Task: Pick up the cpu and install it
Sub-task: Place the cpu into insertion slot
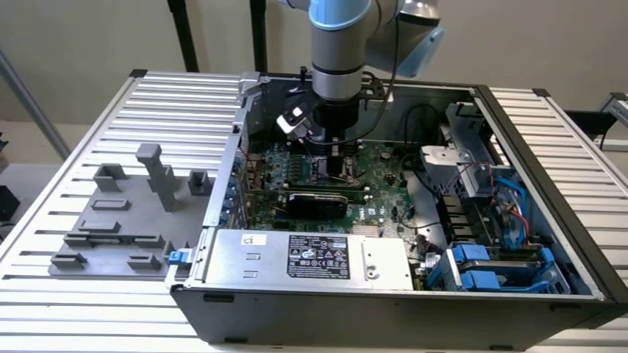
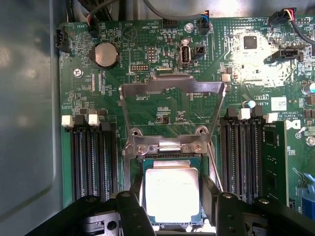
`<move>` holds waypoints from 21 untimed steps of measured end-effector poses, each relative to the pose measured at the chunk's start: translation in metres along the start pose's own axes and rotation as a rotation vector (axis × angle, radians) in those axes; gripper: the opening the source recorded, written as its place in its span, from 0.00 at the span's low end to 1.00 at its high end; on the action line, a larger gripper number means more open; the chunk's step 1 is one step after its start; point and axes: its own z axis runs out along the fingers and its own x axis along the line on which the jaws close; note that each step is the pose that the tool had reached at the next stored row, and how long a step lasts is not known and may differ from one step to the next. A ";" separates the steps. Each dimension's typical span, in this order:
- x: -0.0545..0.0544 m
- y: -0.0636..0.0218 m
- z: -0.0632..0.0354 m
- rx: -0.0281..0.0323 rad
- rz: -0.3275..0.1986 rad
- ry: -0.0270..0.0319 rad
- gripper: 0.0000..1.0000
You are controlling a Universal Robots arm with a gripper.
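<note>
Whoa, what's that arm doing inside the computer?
A robot arm reaches into an open computer case, with its gripper low over the motherboard. Directly under the gripper is the cpu, a silvery square chip, placed at the processor socket. The socket's metal retaining frame is flipped open. It cannot be told whether the chip is fully seated or is being held.

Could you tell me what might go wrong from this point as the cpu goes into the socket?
1. The gripper holds the cpu at the socket; a slight skew when pressed down could damage the contacts.
2. The raised load plate stands close beside the gripper, so sideways travel might strike it.
3. The memory slots flank the socket closely, leaving little room for the fingers.
</note>
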 end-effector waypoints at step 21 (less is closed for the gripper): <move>0.000 -0.0002 0.0007 0.0001 0.000 -0.0002 0.55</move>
